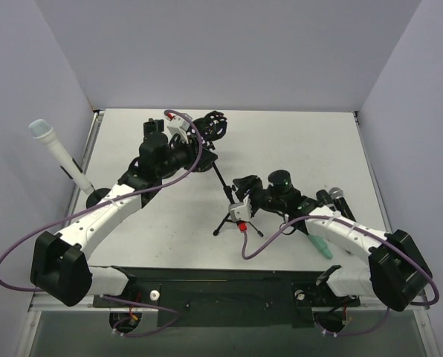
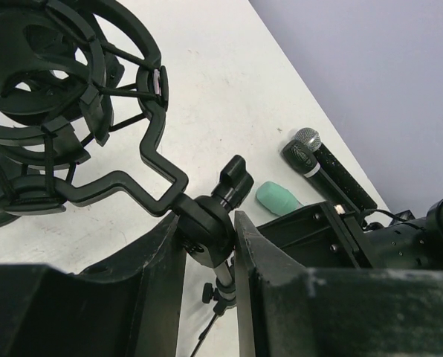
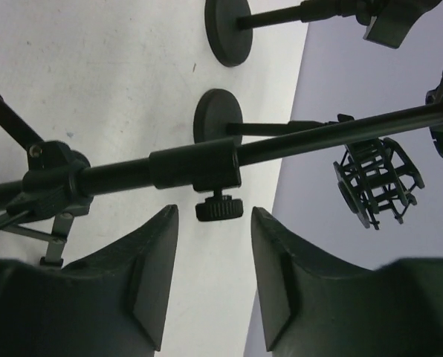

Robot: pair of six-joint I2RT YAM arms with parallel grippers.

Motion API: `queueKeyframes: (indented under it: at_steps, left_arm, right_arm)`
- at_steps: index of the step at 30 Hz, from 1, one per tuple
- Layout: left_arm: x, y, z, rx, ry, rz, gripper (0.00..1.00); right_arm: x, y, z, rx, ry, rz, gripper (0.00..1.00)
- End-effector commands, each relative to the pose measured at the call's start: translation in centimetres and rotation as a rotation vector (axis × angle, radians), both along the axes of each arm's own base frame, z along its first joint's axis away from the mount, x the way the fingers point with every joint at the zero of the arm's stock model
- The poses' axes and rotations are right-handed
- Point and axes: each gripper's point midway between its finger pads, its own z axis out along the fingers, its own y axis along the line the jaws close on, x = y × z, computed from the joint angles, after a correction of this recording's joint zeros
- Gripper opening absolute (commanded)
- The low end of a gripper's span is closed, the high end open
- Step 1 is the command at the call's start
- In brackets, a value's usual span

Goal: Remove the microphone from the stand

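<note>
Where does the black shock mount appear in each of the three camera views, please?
Top external: the shock mount is at upper centre of the picture.
Left wrist: the shock mount fills the upper left corner, seen close up.
Right wrist: the shock mount is small, at the right, against the purple wall.
Shared landmark: the stand pole shows in all three views.

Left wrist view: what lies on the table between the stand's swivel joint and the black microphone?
A green foam cover, close beside the black microphone, past the swivel joint; left wrist view shows it.
</note>
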Motion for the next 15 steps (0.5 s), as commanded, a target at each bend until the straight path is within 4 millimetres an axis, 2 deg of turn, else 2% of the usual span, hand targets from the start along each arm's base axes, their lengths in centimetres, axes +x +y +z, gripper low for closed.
queueKeyframes:
  at_steps: [1, 2, 3, 4, 9, 12, 14, 15]
  left_arm:
    - [0.7, -0.5, 5.0, -0.074, -0.141, -0.011, 0.0]
    - [0.7, -0.5, 5.3, -0.072, -0.154, -0.014, 0.0]
    - [0.6, -0.6, 5.9, -0.067, -0.184, -0.025, 0.0]
    - [0.5, -0.8, 6.3, -0.067, -0.2, -0.035, 0.0]
    - [0.4, -1.9, 8.8, -0.053, -0.306, -0.085, 0.0]
    - [0.5, -3.0, 9.6, -0.037, -0.365, -0.117, 0.0]
    - [0.8, -3.6, 10.4, -0.035, -0.403, -0.116, 0.0]
    - [1.0, -3.7, 10.6, -0.031, -0.422, -0.115, 0.0]
  right_arm:
    - [0.7, -1.3, 4.5, 0.026, -0.185, -0.037, 0.48]
    - [0.6, -2.5, 3.1, -0.026, -0.12, -0.072, 0.51]
    - [0.8, -3.6, 3.9, -0.026, -0.123, -0.104, 0.55]
    - [0.6, -4.7, 3.1, -0.049, -0.073, -0.137, 0.57]
    - [1.1, -10.7, 2.8, -0.06, 0.022, -0.35, 0.61]
    - [1.8, -13.2, 3.7, 0.034, 0.12, -0.538, 0.61]
    - [2.7, -14.6, 5.5, 0.106, 0.154, -0.653, 0.61]
    - [3.0, -15.6, 5.5, 0.141, 0.193, -0.73, 0.61]
